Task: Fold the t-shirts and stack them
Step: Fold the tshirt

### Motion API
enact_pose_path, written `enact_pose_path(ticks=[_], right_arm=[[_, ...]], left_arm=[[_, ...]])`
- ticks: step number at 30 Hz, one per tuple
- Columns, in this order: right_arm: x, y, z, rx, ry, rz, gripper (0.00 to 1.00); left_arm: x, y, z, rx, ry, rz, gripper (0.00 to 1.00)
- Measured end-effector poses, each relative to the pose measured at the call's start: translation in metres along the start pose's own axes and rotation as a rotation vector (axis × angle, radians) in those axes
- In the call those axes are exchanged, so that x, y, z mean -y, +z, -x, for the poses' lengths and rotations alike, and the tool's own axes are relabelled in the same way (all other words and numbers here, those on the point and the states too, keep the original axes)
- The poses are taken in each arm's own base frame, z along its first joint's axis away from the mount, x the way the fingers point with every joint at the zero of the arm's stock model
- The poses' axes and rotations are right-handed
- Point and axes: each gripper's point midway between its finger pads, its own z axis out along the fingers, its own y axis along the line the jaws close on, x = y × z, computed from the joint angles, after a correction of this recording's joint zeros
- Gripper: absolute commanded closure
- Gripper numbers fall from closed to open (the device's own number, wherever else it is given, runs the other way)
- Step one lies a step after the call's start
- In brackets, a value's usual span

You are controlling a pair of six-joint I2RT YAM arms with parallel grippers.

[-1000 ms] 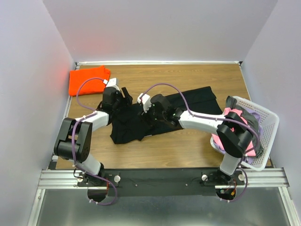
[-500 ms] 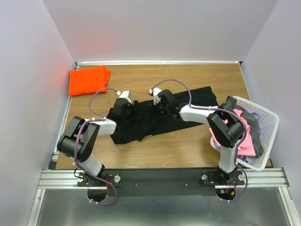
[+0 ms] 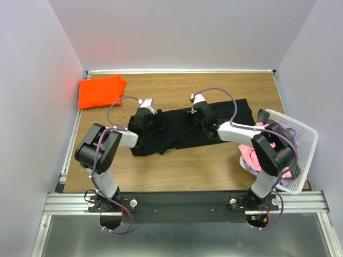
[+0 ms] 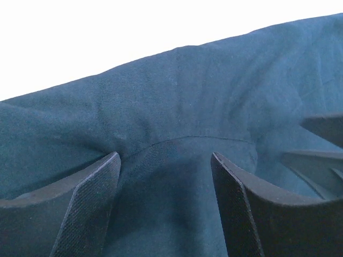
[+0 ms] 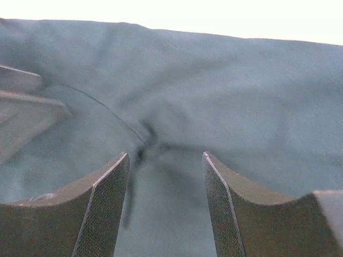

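The black t-shirt (image 3: pixel 236 112) lies spread across the middle of the table, its cloth filling both wrist views (image 4: pixel 187 80) (image 5: pixel 241 80). My left gripper (image 3: pixel 161 125) (image 4: pixel 165 156) rests on its left half, jaws open, with cloth lying flat between the pads. Facing it from the right, my right gripper (image 3: pixel 193 119) (image 5: pixel 165 155) is also open and pressed onto a small wrinkle in the shirt. Each wrist view shows the other gripper's fingers close by. The orange t-shirt (image 3: pixel 99 91) lies folded at the far left corner. A pink t-shirt (image 3: pixel 250 153) and a grey-purple one (image 3: pixel 292 131) sit in the basket.
A white lattice basket (image 3: pixel 306 140) stands at the table's right edge, beside the right arm's elbow. Grey walls close in the table on three sides. Bare wood shows in front of the black shirt and behind it.
Both grippers have slid to the right across the black shirt. The cloth, bunched a second ago, now lies flatter and stretches further toward the back right.
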Motion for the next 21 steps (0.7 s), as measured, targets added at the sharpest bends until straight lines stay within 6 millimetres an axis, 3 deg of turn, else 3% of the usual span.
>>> enact_pose_path(ticks=[7, 10, 17, 21], right_arm=[[0.055, -0.039, -0.021, 0.014, 0.151, -0.175, 0.31], [0.069, -0.05, -0.026, 0.025, 0.198, -0.217, 0.31], [0.095, -0.052, -0.06, -0.035, 0.266, -0.306, 0.31], [0.102, -0.044, -0.072, -0.063, 0.267, -0.342, 0.31]], left_arm=[[0.008, 0.03, 0.015, 0.007, 0.018, -0.02, 0.23], [0.008, 0.04, 0.02, 0.007, 0.027, -0.011, 0.22], [0.006, 0.039, 0.023, 0.004, 0.035, 0.01, 0.22], [0.002, 0.027, 0.02, -0.01, 0.041, 0.037, 0.22]])
